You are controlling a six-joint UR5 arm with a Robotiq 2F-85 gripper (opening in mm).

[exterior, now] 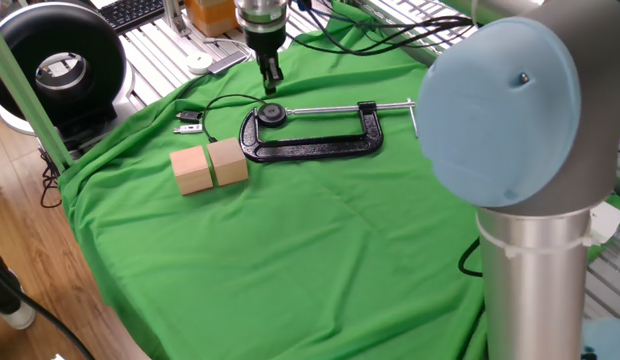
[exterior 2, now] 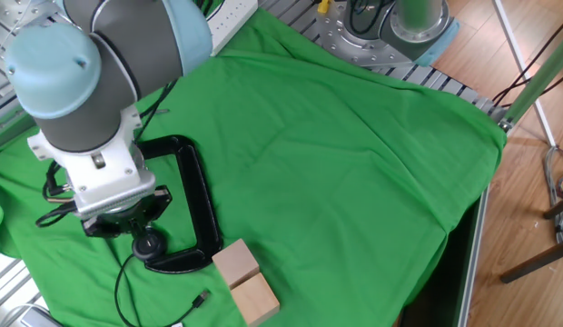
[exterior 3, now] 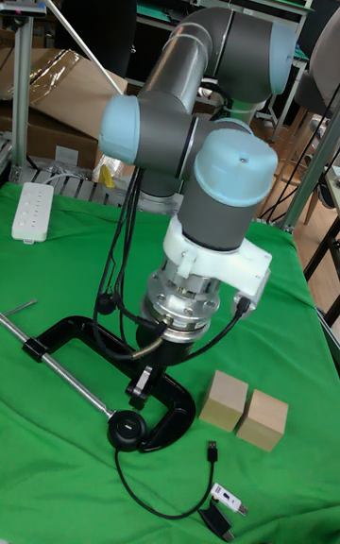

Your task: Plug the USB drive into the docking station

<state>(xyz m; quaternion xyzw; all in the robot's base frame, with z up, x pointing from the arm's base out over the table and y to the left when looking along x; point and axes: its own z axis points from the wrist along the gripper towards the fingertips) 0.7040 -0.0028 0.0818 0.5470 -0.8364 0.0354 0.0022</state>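
Arm reaches over the far left part of the bench point(exterior: 290, 270), wrist pointing straight down. Tool point(exterior: 272, 82) hangs just above the docking station point(exterior: 271, 113), not touching it. Its fingers sit close together; they grip nothing.

Docking station: small round black puck lying flat on the green cloth, inside the open mouth of the black clamp point(exterior: 320, 135), at the tip of the clamp's screw rod. Thin black cable point(exterior 3: 156, 497) loops away from the puck and ends in a small plug on the cloth.

USB drive point(exterior 3: 229, 501): small stick, pale body with a dark end, lying on the cloth at the bench edge, past the cable's plug. Well apart from the puck.

Two wooden blocks point(exterior: 211, 166) sit side by side, touching, near the clamp's curved end.
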